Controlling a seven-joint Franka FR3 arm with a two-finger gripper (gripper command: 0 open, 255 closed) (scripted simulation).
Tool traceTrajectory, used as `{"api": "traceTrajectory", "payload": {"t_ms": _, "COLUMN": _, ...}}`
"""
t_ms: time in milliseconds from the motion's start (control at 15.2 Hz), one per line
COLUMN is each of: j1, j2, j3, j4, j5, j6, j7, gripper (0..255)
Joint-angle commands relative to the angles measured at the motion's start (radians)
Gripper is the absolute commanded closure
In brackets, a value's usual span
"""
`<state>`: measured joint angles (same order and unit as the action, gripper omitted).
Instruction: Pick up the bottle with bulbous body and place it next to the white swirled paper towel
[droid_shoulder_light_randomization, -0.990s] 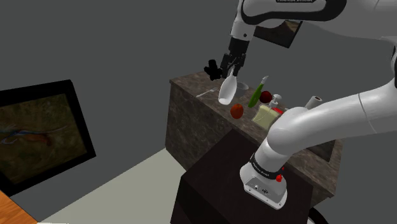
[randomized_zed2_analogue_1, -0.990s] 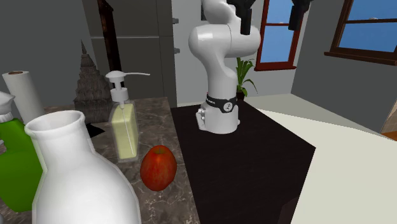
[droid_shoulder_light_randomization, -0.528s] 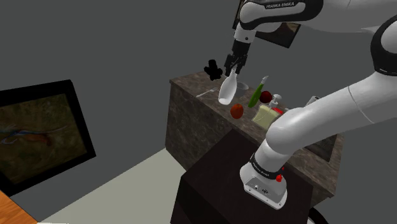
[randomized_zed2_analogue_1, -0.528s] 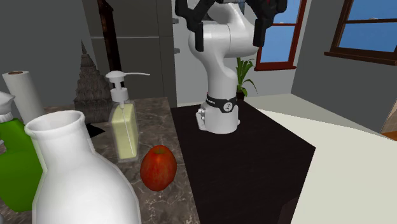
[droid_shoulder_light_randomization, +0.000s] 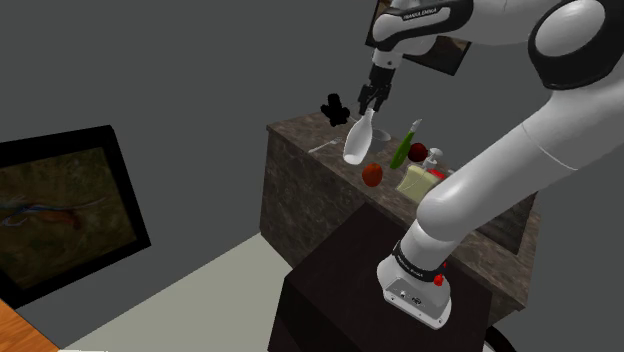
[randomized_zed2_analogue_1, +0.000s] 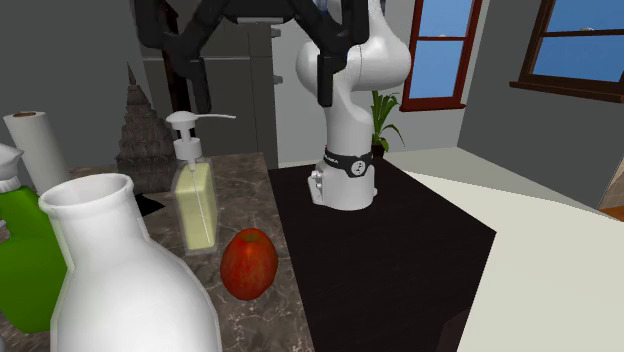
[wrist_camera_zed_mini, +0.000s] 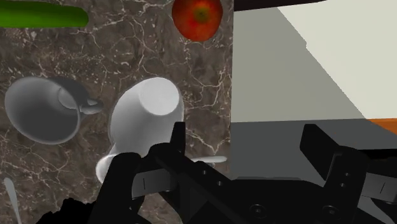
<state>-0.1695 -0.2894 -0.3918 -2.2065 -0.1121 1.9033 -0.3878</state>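
Gripper (randomized_zed2_analogue_1: 264, 100) has swung toward second exterior view's left since half a second ago; bottle unmoved. Fingers spread wide, grasping nothing. One white bulbous bottle (wrist_camera_zed_mini: 147, 109) stands on marble counter (wrist_camera_zed_mini: 203, 83) under gripper, outside finger gap. One each: red fruit (randomized_zed2_analogue_1: 248, 262), green bottle (randomized_zed2_analogue_1: 22, 262), soap dispenser (randomized_zed2_analogue_1: 194, 205), paper towel roll (randomized_zed2_analogue_1: 32, 140), cup (wrist_camera_zed_mini: 39, 109). In second exterior view, bulbous bottle cut off at bottom edge, green bottle partly hidden behind it.

The bulbous bottle (wrist_camera_zed_mini: 147, 109) is showing plain white. Pale veins are running through the dark brown marbling of the countertop (wrist_camera_zed_mini: 207, 83). A fruit (randomized_zed2_analogue_1: 248, 262) is glowing red with orange streaks. The soap dispenser (randomized_zed2_analogue_1: 196, 212) is showing pale yellow under a white pump, and a second bottle (randomized_zed2_analogue_1: 25, 262) is showing bright green. The paper towel (randomized_zed2_analogue_1: 38, 145) is appearing white, the cup (wrist_camera_zed_mini: 39, 113) grey, the gripper (wrist_camera_zed_mini: 247, 130) all black, the arm (randomized_zed2_analogue_1: 345, 110) white with dark joints.
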Motion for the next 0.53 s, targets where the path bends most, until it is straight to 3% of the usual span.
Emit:
{"api": "traceTrajectory", "payload": {"t_ms": 0, "j1": -0.009, "j2": 0.056, "j3": -0.031, "j4": 0.039, "j5": 0.007, "j6": 0.027, "j7": -0.042, "gripper": 0}}
{"api": "traceTrajectory", "payload": {"t_ms": 462, "j1": -0.046, "j2": 0.283, "j3": -0.122, "j4": 0.227, "j5": 0.095, "j6": 0.086, "j7": -0.199, "gripper": 0}}
